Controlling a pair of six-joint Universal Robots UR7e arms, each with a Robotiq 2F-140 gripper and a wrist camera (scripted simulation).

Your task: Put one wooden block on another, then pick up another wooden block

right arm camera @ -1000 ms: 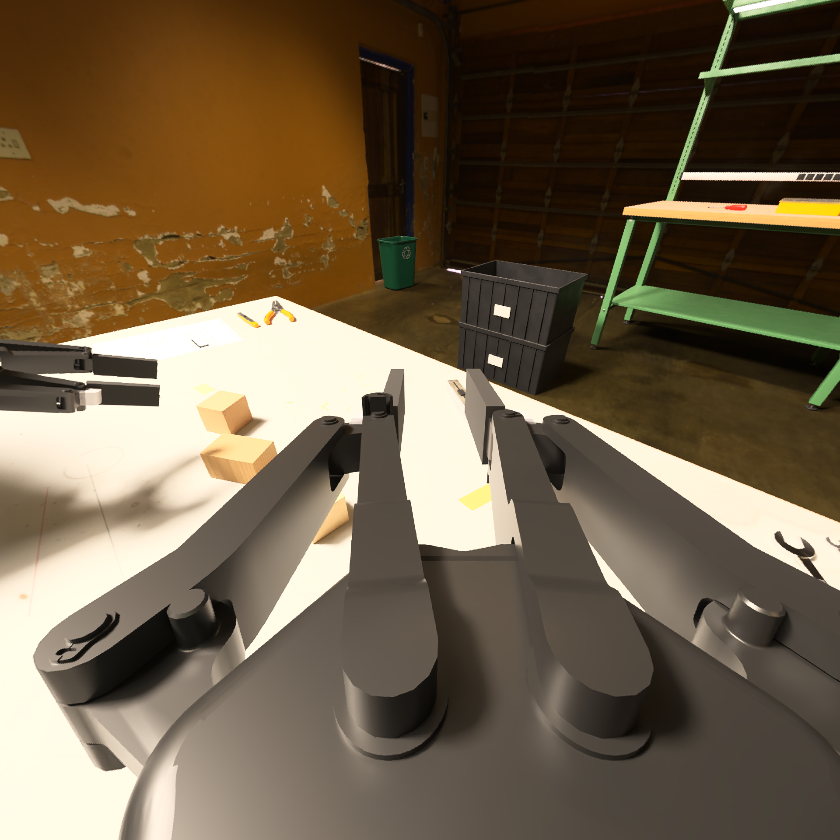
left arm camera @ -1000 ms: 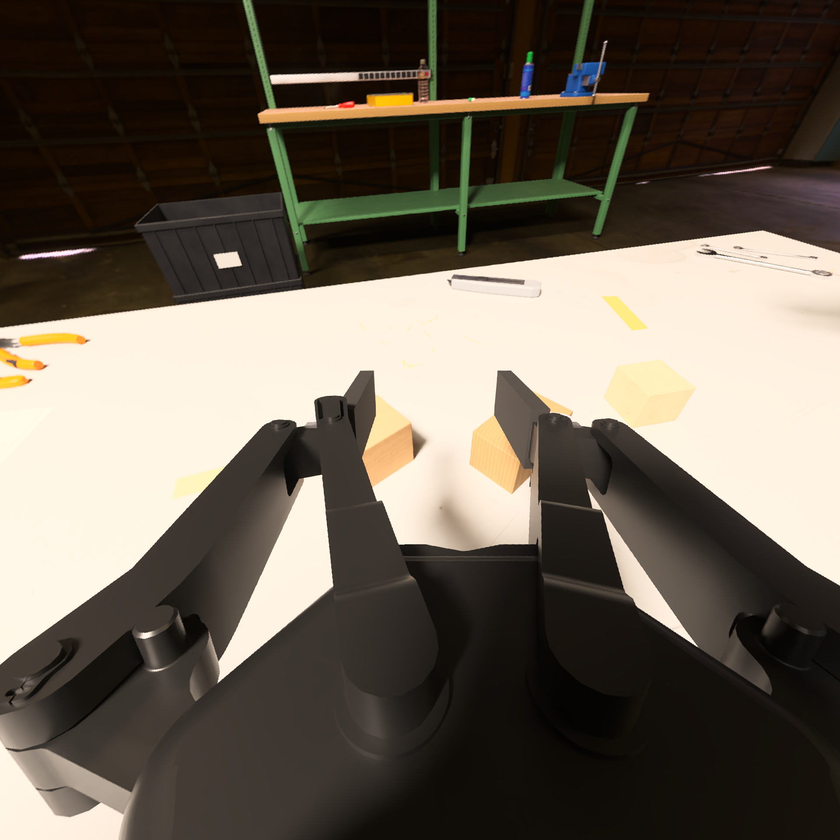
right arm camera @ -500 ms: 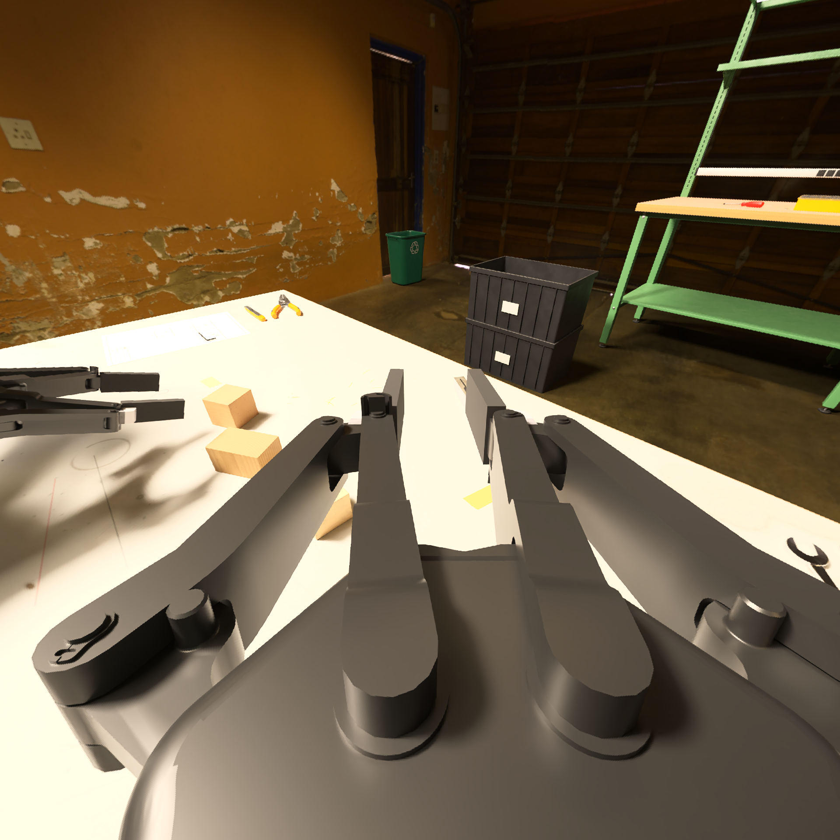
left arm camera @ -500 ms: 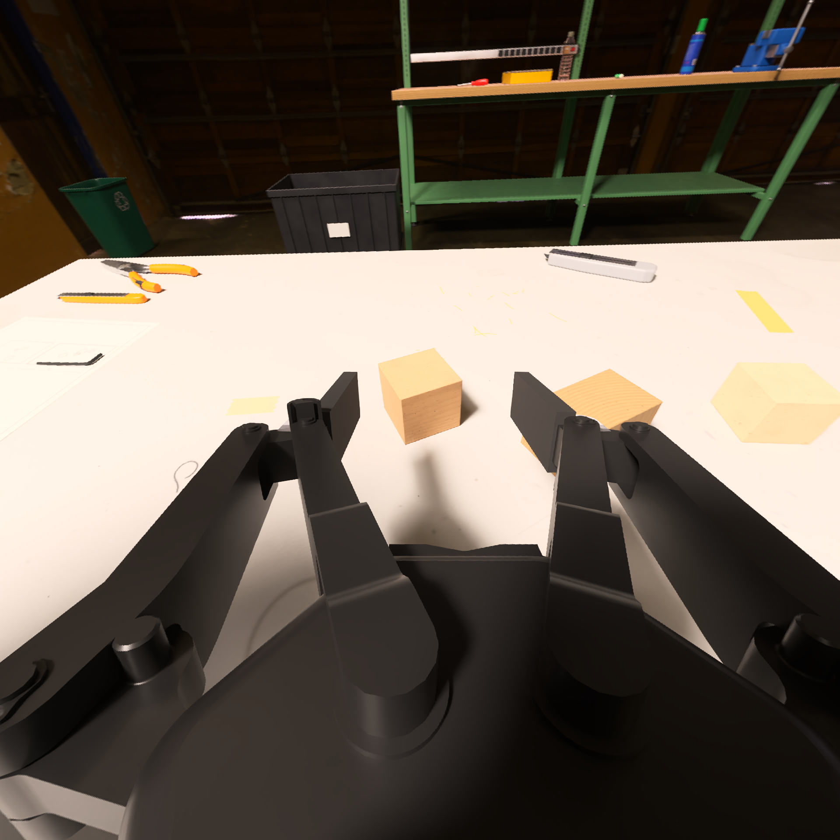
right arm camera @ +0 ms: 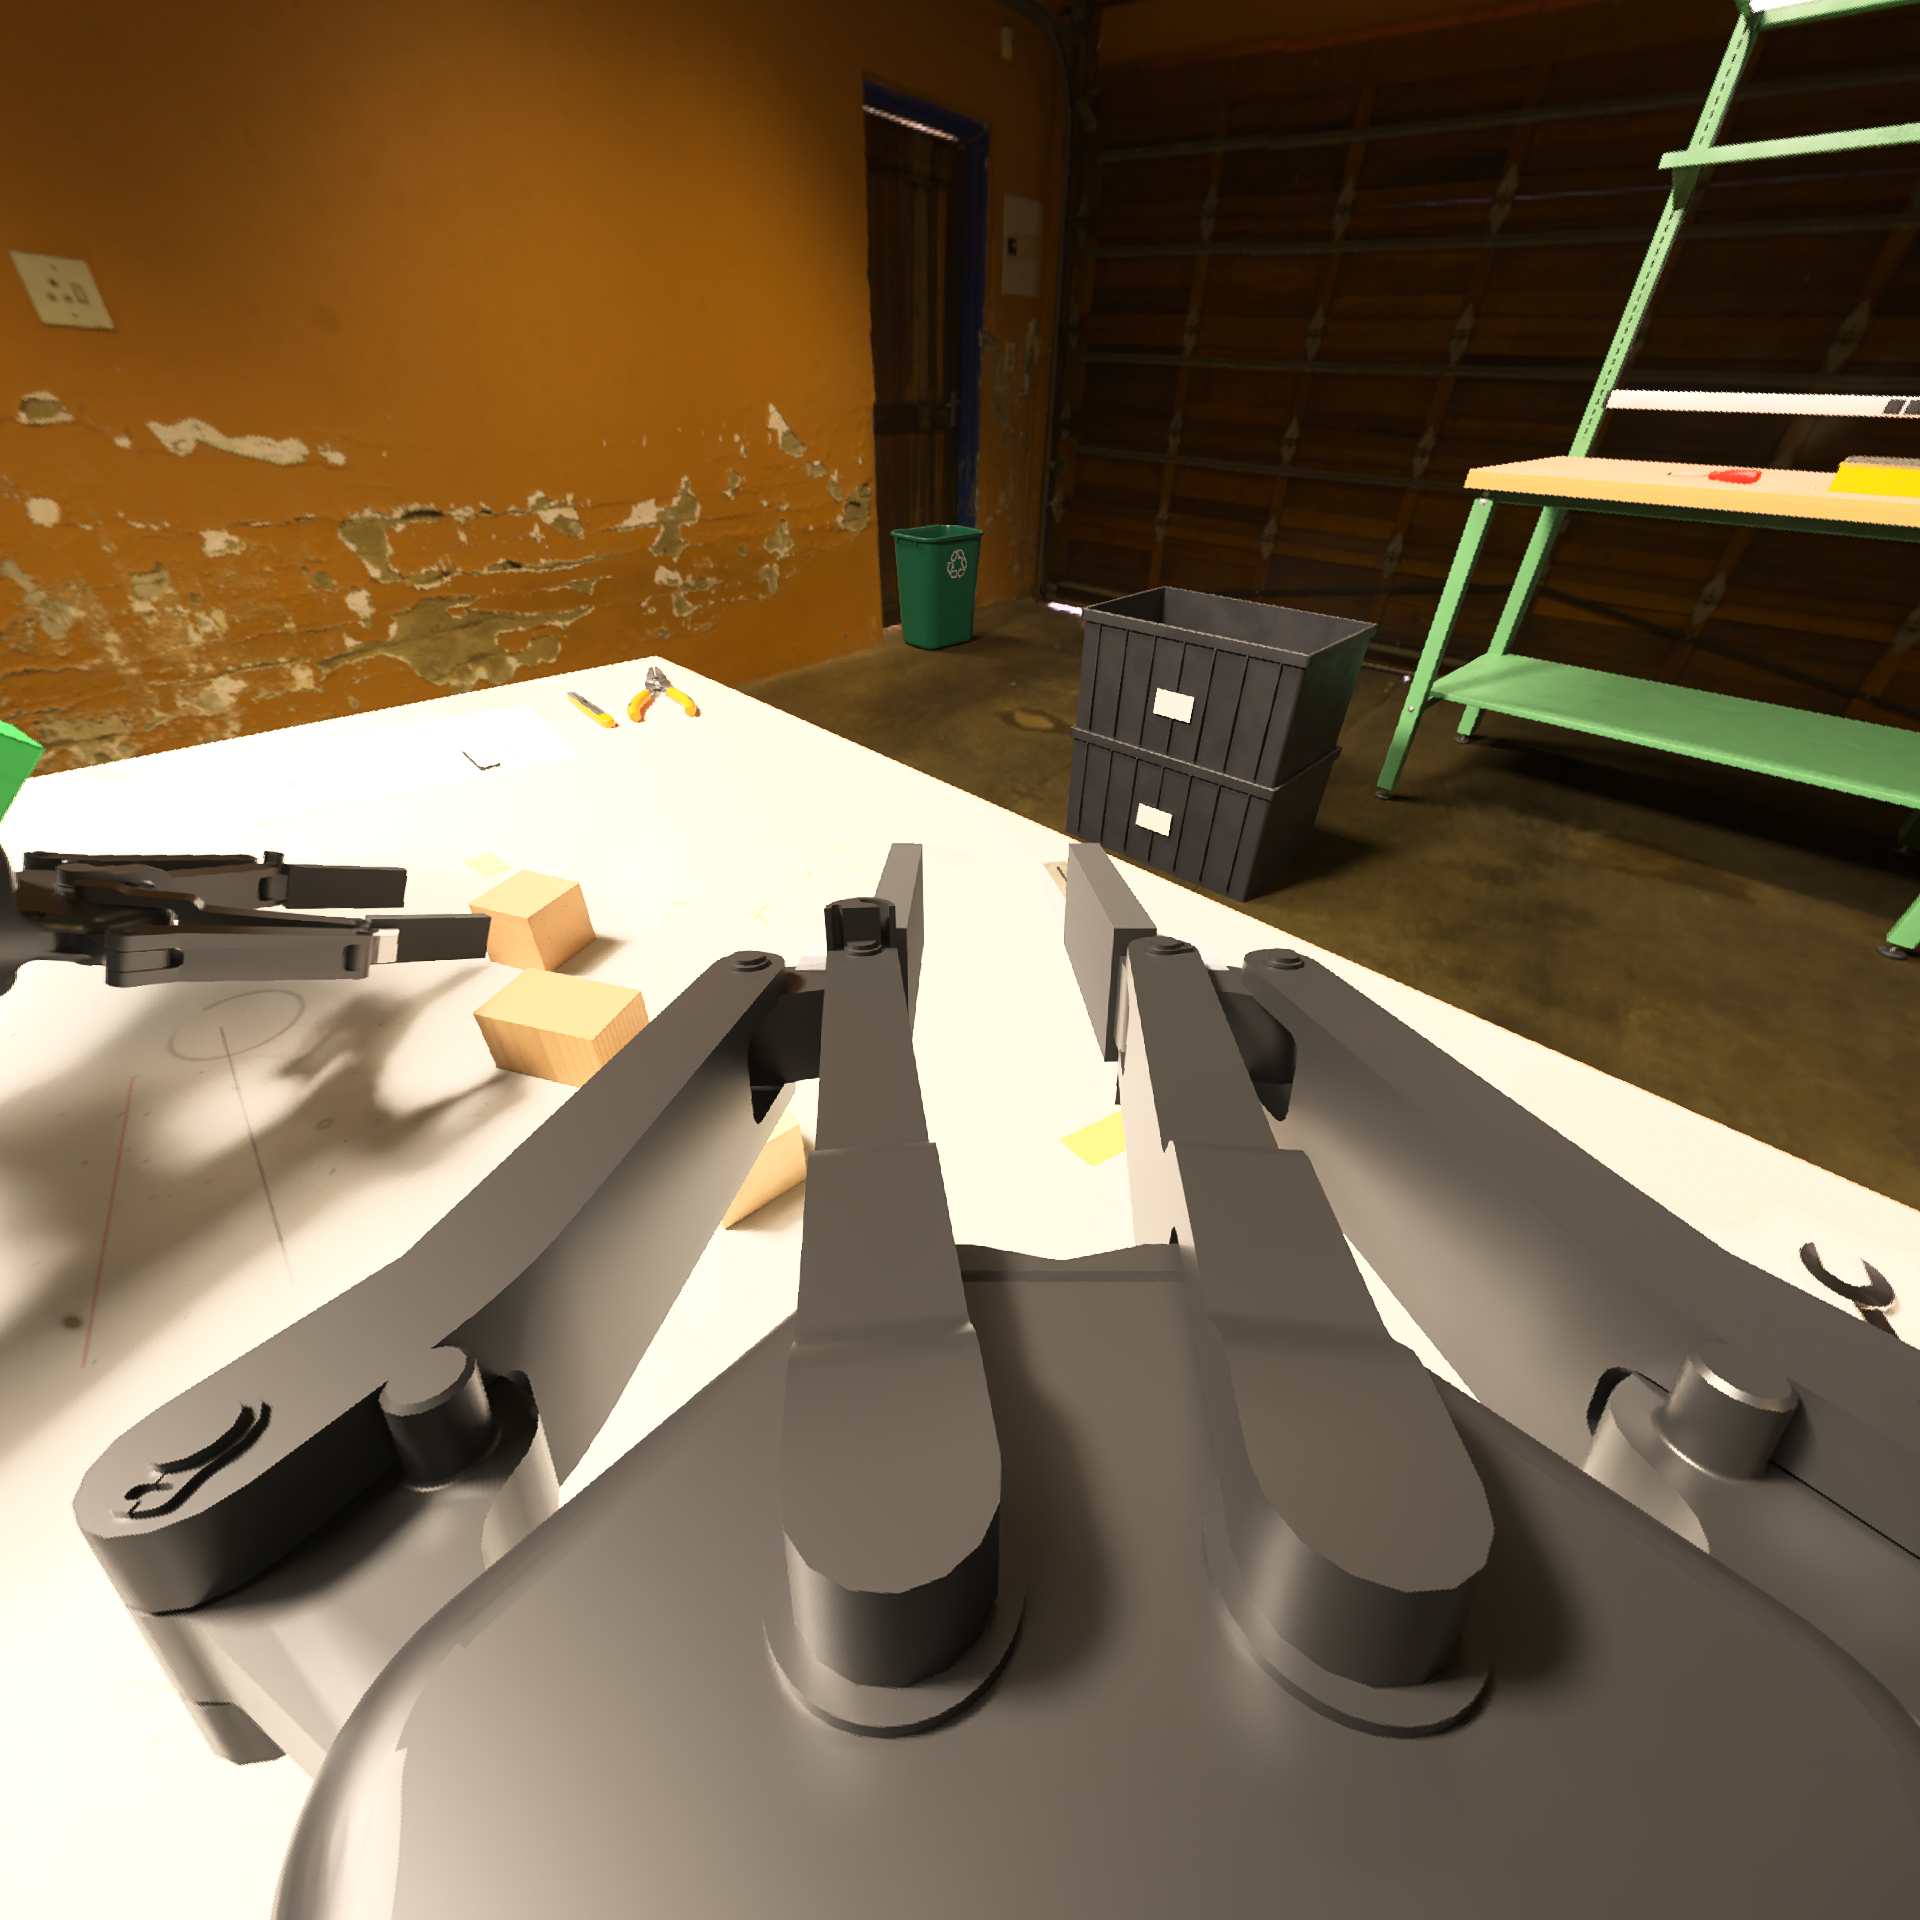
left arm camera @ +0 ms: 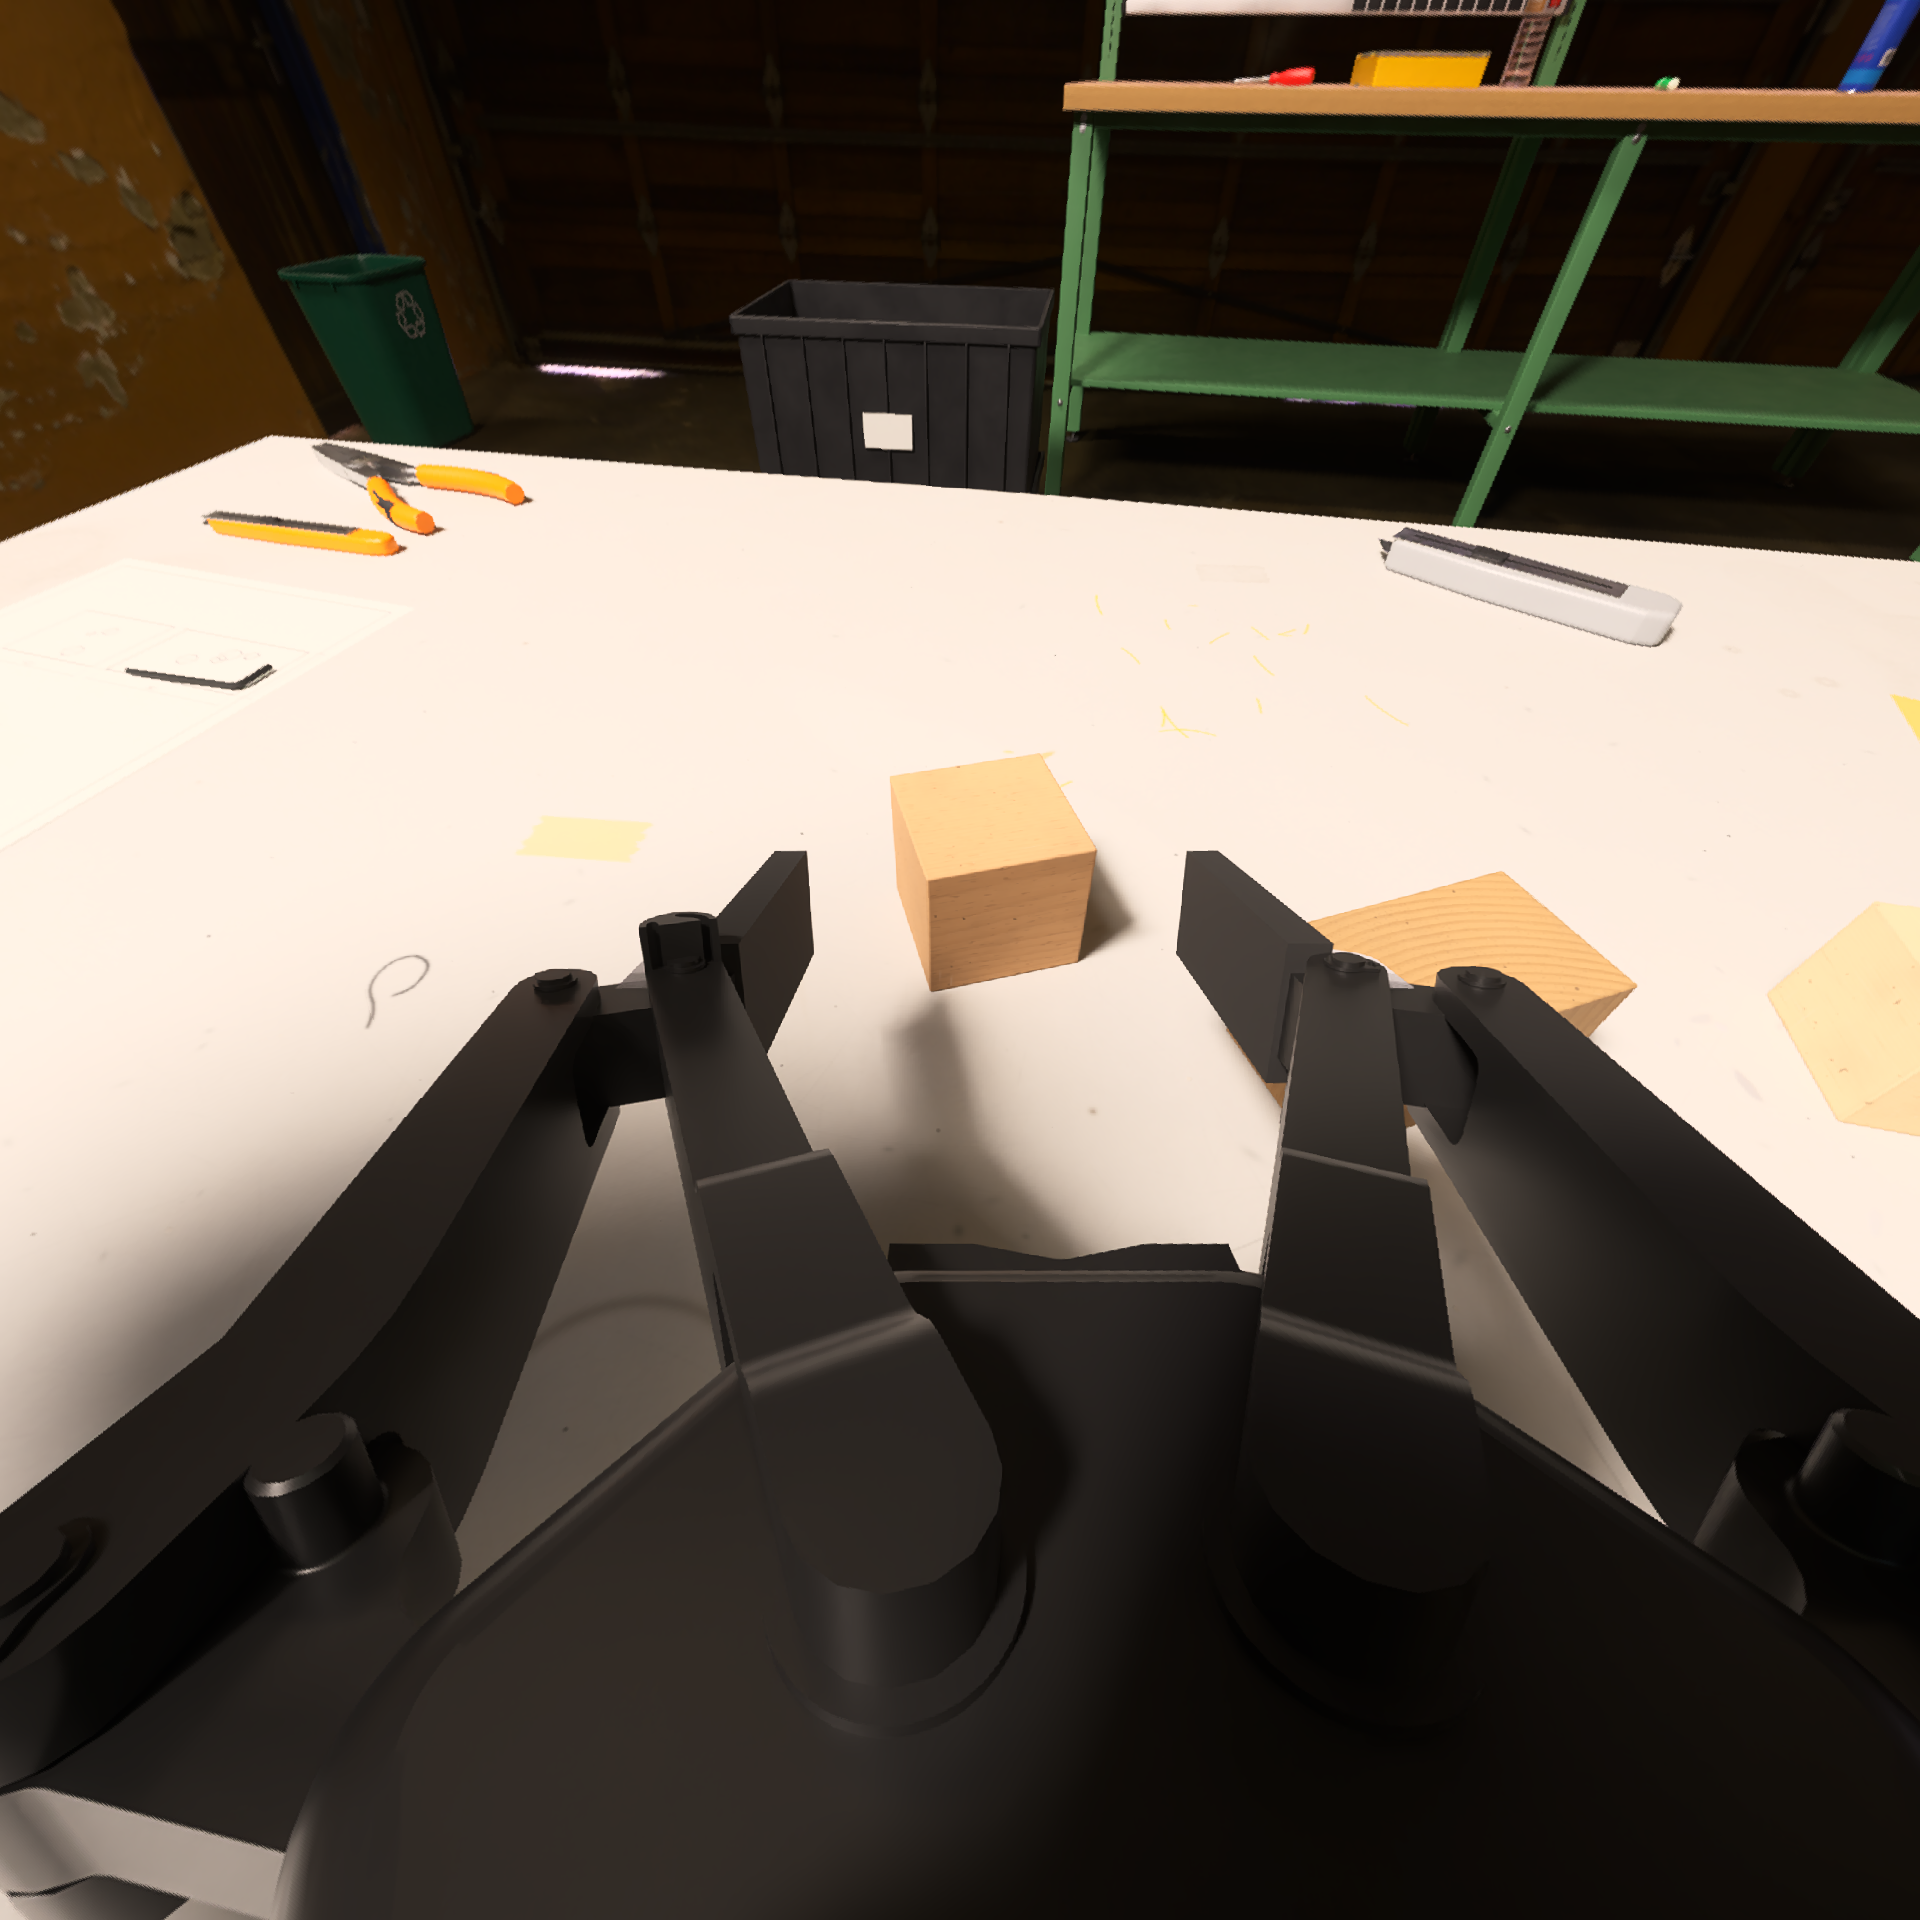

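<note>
Wooden blocks: three on the white worktop (left arm camera: 1039, 644), all apart, none stacked.
Cube block (left arm camera: 992, 871): upright, mid-worktop, ahead of the left gripper (left arm camera: 997, 914), between the finger lines but beyond the tips.
Second block (left arm camera: 1475, 945): lying skewed just right of the cube, partly behind the right-hand finger.
Third block (left arm camera: 1860, 1023): pale, toward the right edge of the left wrist view, apart from the other two.
Left gripper state: jaws spread wide, nothing held.
Right gripper (right arm camera: 992, 914): jaws parted by a narrow gap, empty, aimed toward the far edge of the worktop.
Progress: stacking not done; pickup of a further block not begun; approach to the cube judged the step in hand.
Right wrist view only: left gripper from the side, low over the worktop, tips just short of the cube (right arm camera: 535, 920); third block (right arm camera: 769, 1179) mostly hidden under own linkage.
Left wrist view only: alignment of the cube with the open jaws; white utility knife (left arm camera: 1527, 587) near the far edge.
</note>
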